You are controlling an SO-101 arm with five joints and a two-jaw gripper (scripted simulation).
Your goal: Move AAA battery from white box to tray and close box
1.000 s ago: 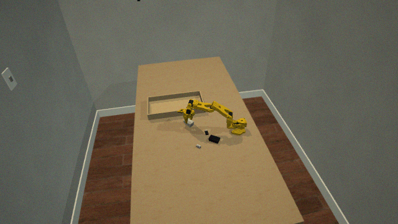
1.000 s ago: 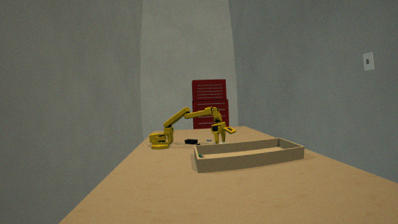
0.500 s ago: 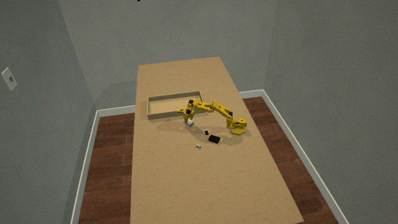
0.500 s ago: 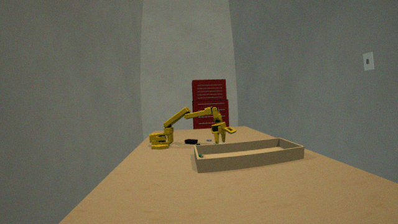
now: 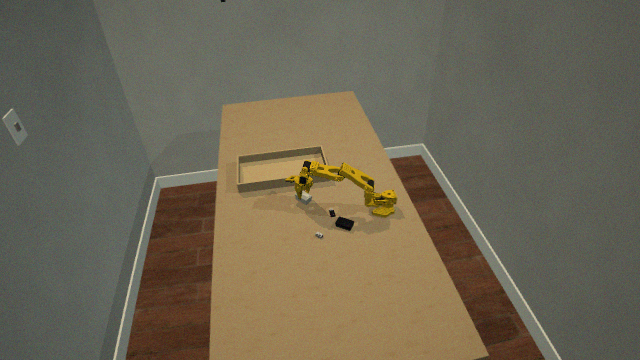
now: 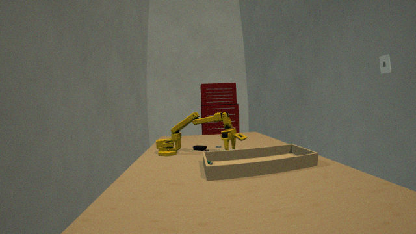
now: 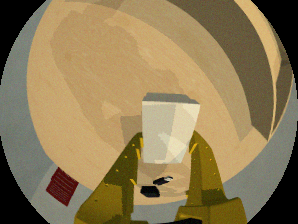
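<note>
My gripper (image 5: 303, 194) is shut on the white box (image 5: 305, 198) and holds it low over the table, just in front of the tray's near wall. In the wrist view the white box (image 7: 169, 129) stands between my two yellow fingers. I cannot tell whether its lid is on. The open wooden tray (image 5: 280, 167) lies behind it. In the exterior view my gripper (image 6: 229, 147) hangs behind the tray (image 6: 260, 160), and a small dark green thing (image 6: 209, 162) lies in the tray's corner; it is too small to name.
A black box (image 5: 344, 223) lies beside the arm's base (image 5: 383, 202). A small black piece (image 5: 332, 213) and a small pale piece (image 5: 319, 234) lie loose on the table near it. A red cabinet (image 6: 218, 107) stands beyond the table.
</note>
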